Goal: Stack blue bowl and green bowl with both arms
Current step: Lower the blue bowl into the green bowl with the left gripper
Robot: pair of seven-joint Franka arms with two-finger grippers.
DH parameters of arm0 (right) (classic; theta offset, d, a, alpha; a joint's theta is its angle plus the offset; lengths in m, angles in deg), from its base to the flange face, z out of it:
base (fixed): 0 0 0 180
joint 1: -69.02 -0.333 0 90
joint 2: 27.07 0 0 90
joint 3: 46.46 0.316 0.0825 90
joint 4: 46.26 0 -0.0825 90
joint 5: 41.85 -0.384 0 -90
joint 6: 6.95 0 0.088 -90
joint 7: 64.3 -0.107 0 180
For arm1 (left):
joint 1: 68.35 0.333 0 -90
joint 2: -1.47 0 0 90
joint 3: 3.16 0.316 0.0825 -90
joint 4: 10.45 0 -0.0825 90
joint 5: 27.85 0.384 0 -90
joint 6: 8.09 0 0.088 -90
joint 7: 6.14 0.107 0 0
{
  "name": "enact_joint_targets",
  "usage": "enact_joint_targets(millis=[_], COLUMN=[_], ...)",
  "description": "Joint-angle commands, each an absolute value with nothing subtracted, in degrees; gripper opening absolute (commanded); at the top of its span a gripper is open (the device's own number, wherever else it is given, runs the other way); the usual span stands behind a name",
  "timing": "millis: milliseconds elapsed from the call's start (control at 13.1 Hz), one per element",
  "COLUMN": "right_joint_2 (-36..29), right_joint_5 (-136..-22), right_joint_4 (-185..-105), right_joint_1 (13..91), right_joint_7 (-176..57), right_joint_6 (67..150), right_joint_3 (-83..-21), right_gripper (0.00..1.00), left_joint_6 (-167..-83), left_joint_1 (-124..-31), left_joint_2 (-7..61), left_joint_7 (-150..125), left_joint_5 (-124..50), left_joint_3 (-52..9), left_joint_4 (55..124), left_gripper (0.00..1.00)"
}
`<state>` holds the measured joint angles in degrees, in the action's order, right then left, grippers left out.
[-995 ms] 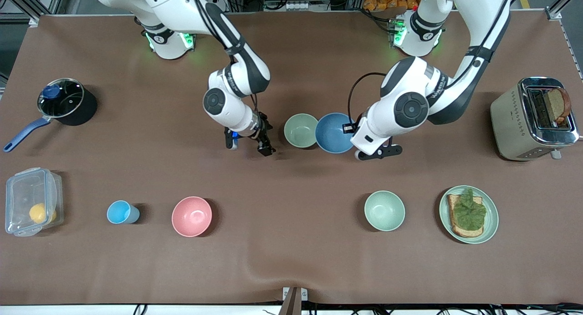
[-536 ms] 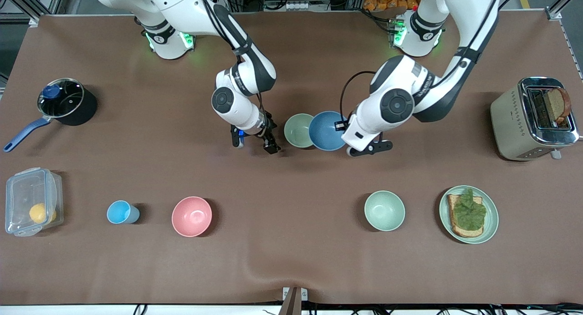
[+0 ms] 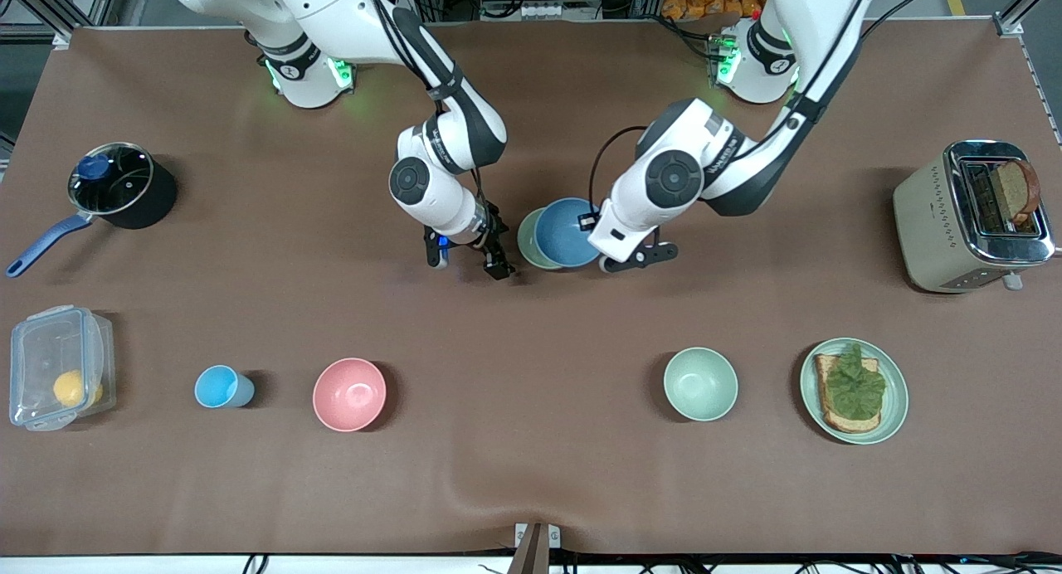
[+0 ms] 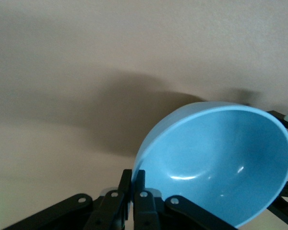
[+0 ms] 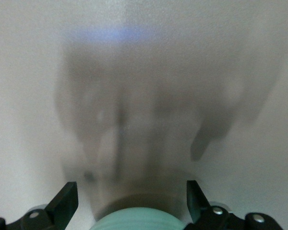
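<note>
You have four bowls on the tabletop (image 3: pixel 531 474): pink bowl (image 3: pixel 349 394), green bowl (image 3: pixel 528 239), blue bowl (image 3: pixel 567 232) and mint bowl (image 3: pixel 700 383). One cup (image 3: pixel 220 386), one pot (image 3: pixel 120 185) with its lid on, one box (image 3: pixel 56 367) holding a yellow fruit (image 3: pixel 70 386), one plate (image 3: pixel 892 408) carrying toast (image 3: pixel 848 390), one toaster (image 3: pixel 937 217) with bread (image 3: pixel 1017 190) in a slot. The right gripper (image 3: pixel 465 263) sits spread wide, holding nothing, beside the green bowl. The left gripper (image 4: pixel 133 191) pinches the blue bowl's rim, tilted, over the green bowl.

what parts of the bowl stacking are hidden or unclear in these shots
- Green bowl: front view, mostly covered by the blue bowl; whether the two touch cannot be told.
- Green bowl: right wrist view, cut off by the picture's edge.
- Left gripper: front view hides it under the arm's wrist.
</note>
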<state>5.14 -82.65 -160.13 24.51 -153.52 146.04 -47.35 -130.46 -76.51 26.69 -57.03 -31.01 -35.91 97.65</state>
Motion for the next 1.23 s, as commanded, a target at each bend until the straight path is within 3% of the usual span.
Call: enact_joint_targets(millis=[0,459,1149], right_joint_2=[6.0,6.1,6.4], right_joint_5=[-84.3,-84.3,-84.2], right_joint_4=[-159.2,-159.3,-159.2], right_joint_1=[24.3,23.8,23.6], right_joint_7=[-152.7,-152.7,-152.7], right_joint_6=[146.9,146.9,147.3], right_joint_3=[-47.3,-47.3,-47.3], right_gripper=[1.0,1.0,1.0], left_joint_6=[-133.2,-141.0,-144.1], left_joint_1=[-77.7,-78.9,-79.2], left_joint_2=[27.9,29.6,32.2], left_joint_7=[-58.9,-59.6,-60.0], left_joint_5=[-31.5,-31.5,-30.1], left_joint_3=[-35.9,-35.9,-35.7], left_joint_4=[98.0,101.7,102.0], left_gripper=[0.0,0.0,0.0])
